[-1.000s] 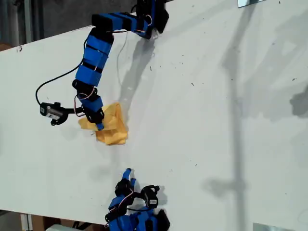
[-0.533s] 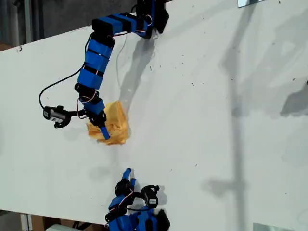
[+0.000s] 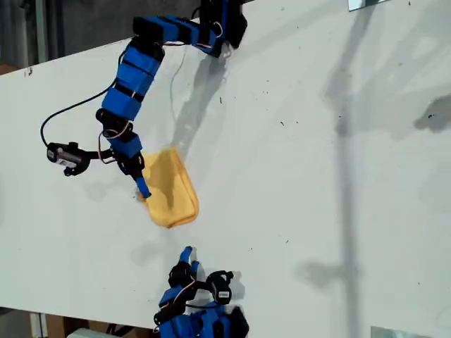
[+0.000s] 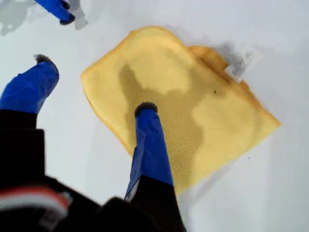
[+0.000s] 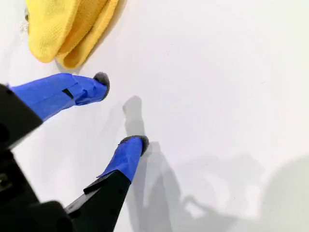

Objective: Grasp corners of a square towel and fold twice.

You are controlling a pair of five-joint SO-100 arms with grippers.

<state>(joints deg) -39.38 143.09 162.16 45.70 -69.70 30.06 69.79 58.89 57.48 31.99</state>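
The yellow-orange towel (image 3: 173, 193) lies folded and flat on the white table (image 3: 296, 183), left of centre in the exterior view. In the first wrist view the towel (image 4: 193, 96) shows layered edges and a small white tag (image 4: 236, 65). My first gripper (image 3: 141, 184) hangs open at the towel's edge nearer the exterior view's left. One fingertip (image 4: 145, 108) is over the cloth and the other fingertip (image 4: 46, 60) is off it, holding nothing. My second gripper (image 3: 187, 252) stays open near the exterior view's bottom edge, a short way from the towel (image 5: 63, 29), with bare table between its fingers (image 5: 101, 79).
The first arm's base (image 3: 218, 21) is at the table's far edge, with a black cable (image 3: 70, 116) looping over the table. Metal brackets (image 3: 366, 3) sit at the corners on the exterior view's right. Moving shadows (image 3: 437, 113) fall across that side.
The towel was bunched under my first gripper; now it lies flat and spread toward the exterior view's bottom right. My first gripper has drawn back to its edge. The second arm has not moved.
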